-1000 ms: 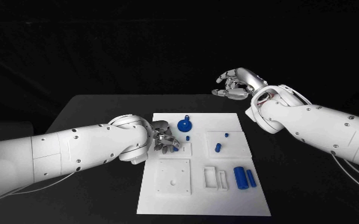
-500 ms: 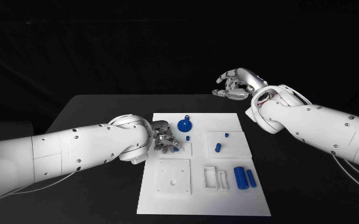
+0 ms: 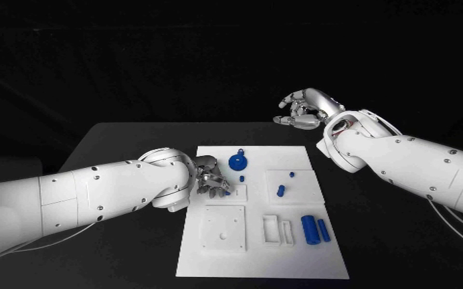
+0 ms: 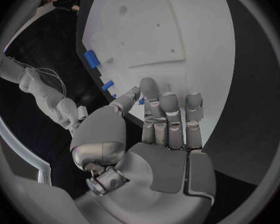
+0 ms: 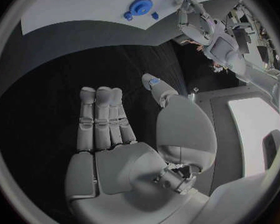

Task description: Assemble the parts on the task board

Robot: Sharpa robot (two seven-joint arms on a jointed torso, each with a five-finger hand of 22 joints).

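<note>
The white task board point(image 3: 260, 249) lies in the middle of the black table. My left hand point(image 3: 211, 180) hovers at the board's left edge, fingers pointing down. Its thumb and a finger hold nothing; a small blue peg point(image 3: 229, 192) lies on the board below the fingertips. My right hand point(image 3: 304, 110) hangs high beyond the table's far edge; its fingers point(image 5: 101, 117) are apart and hold nothing. On the board lie a round blue knob point(image 3: 237, 162), a short blue pin point(image 3: 281, 190) and a thick blue cylinder point(image 3: 309, 229) beside a thinner blue rod point(image 3: 323, 230).
A square white plate point(image 3: 224, 227) and white slotted holders point(image 3: 272, 228) sit on the board's near half. A raised white block point(image 3: 295, 185) carries the pin. Black table point(image 3: 126, 148) lies on both sides of the board. The knob point(image 5: 140, 6) shows below my right hand.
</note>
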